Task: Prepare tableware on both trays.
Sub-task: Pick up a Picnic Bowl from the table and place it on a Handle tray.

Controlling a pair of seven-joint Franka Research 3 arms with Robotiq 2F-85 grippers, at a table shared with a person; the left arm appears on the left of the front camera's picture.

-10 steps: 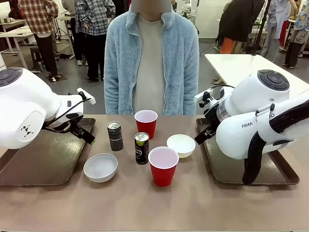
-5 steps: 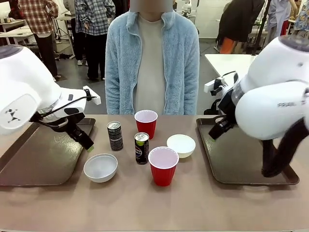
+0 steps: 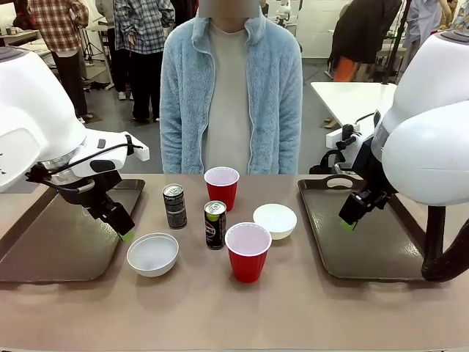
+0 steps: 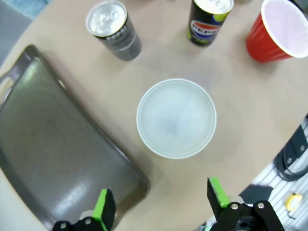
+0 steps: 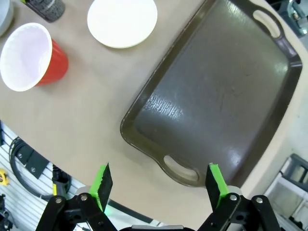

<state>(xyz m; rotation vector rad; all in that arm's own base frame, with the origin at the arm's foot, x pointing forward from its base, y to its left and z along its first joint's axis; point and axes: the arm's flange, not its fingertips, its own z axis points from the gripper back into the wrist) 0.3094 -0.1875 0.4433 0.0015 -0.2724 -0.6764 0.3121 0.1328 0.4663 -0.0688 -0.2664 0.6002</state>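
Brown worktop (image 3: pixel 220 315), person (image 3: pixel 231 95) in a pale blue fleece jacket standing at the far side; two large dark brown rectangular plastic trays with raised rims: left tray (image 3: pixel 51 249), right tray (image 3: pixel 366 253); all tableware sits on the worktop between them; two red plastic cups with white insides: far cup (image 3: pixel 221 187), near cup (image 3: pixel 248 251); two slim dark drink cans: far can (image 3: pixel 174 206), near can (image 3: pixel 215 225); two small round white bowls: left bowl (image 3: pixel 152 254), right bowl (image 3: pixel 275 220); left gripper (image 4: pixel 160 199) above the left tray's inner edge, near the left bowl, fingers spread, holding nothing; right gripper (image 5: pixel 158 179) above the right tray, fingers spread, holding nothing.
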